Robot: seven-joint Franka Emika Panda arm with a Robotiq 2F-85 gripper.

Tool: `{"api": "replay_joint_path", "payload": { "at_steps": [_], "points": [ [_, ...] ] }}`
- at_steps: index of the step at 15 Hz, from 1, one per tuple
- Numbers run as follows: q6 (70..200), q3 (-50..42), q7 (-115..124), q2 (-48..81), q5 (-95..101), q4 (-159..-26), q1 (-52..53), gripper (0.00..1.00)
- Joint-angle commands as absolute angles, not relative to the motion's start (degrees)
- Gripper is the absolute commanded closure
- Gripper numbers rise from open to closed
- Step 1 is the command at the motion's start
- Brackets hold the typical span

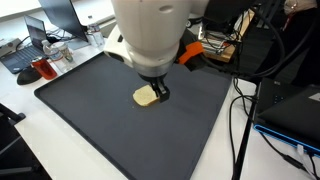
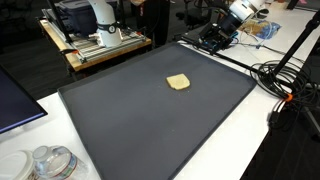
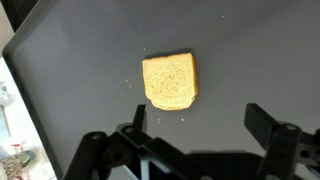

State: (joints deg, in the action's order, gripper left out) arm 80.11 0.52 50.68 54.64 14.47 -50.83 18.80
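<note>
**Table** (image 2: 262, 150): white. It shows as a bare margin around the mat in both exterior views.

**Mat** (image 2: 150, 125): dark, rectangular and flat, covering most of the table. Only the bread and a few crumbs (image 3: 137, 84) lie on it, so there is open mat on every side of the bread out to all four mat edges. Cables (image 2: 285, 85) lie just past one long mat edge. A clear container (image 2: 50, 162) stands off a mat corner. A wooden cart (image 2: 95, 50) stands well beyond the far mat edge.

**Arm** (image 1: 150, 35): white and bulky. In an exterior view it rises in front of the camera and reaches down over the middle of the mat, wrist pointing downward. The wrist view looks steeply down onto the mat.

**Gripper** (image 1: 157, 88): black, hanging over the mat close to the bread. The jaws are spread wide with nothing between them. In the wrist view the two fingers (image 3: 135, 122) stand far apart with bare mat between them, and the bread lies beyond the fingertips without touching them.

**Bread** (image 3: 170, 80): a pale, roughly square slice lying flat on the mat. It sits near the mat's middle, well in from every mat edge (image 2: 179, 82).
</note>
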Motion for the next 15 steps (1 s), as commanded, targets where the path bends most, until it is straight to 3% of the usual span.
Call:
{"api": "replay_joint_path", "payload": {
  "at_steps": [1,15],
  "points": [
    [79.4,2.7,40.8,57.3,11.8,-44.4,14.8,0.0],
    [81.6,9.3,-3.6,57.0,11.0,-42.1,3.1,0.0]
  ]
}}
